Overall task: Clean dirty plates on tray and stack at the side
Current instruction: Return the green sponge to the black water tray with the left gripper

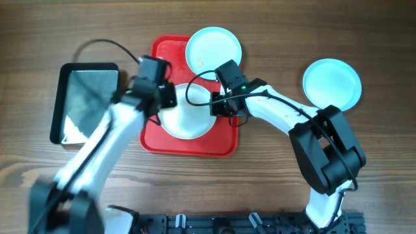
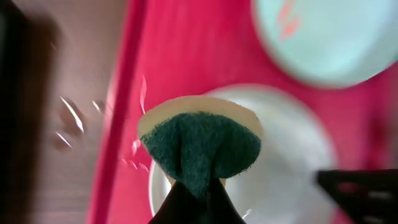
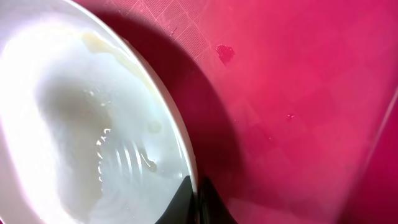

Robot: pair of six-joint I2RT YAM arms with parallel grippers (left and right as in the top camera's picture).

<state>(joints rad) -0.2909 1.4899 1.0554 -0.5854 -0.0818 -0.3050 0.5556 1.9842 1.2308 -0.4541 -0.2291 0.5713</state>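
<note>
This is a robotics lab bench set up as a dishwashing station, not a working kitchen. The left arm [image 1: 97, 149] and right arm [image 1: 286, 114], both white and black, rise from a black rail [image 1: 247, 223] along the near edge of a wood-grain surface [image 1: 325, 32], and a loose black cable [image 1: 104, 42] trails over it. The kitchenware is sparse: a red tray [image 1: 195, 146], a white plate [image 1: 188, 125], two turquoise plates [image 1: 213, 49] [image 1: 331, 83], a black tray [image 1: 91, 66] and a sponge [image 2: 199, 146].

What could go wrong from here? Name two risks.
1. The right gripper pinches the white plate by its rim only; the plate looks wet, so it may slip.
2. The top plate overhangs the tray edge; a nudge from an arm might tip it off.
</note>
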